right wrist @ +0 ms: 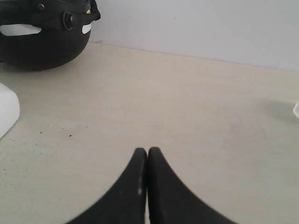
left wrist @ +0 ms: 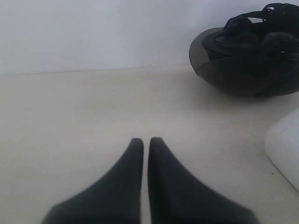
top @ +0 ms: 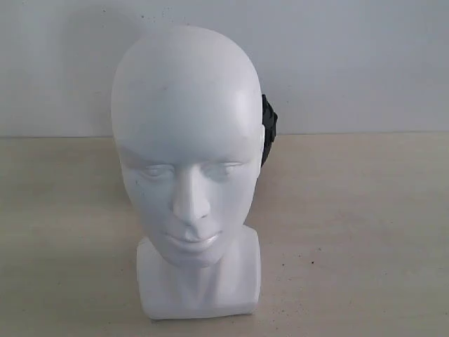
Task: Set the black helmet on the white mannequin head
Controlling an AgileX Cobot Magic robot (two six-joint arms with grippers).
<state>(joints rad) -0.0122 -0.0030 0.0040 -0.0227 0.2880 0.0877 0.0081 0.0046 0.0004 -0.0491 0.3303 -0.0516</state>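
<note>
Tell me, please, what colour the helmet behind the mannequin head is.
The black helmet is mostly black; the left wrist view shows it best.

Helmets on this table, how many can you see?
1. The black helmet lies on the table behind the white mannequin head; others could hide behind it.

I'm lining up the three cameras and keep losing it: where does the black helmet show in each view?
Exterior view: the black helmet is mostly hidden; only a dark sliver peeks out behind the white mannequin head, on its right.
Left wrist view: it lies by the wall, beyond the head's white base.
Right wrist view: it again lies by the wall, beyond that base.
Shared landmark: the white mannequin head.
</note>
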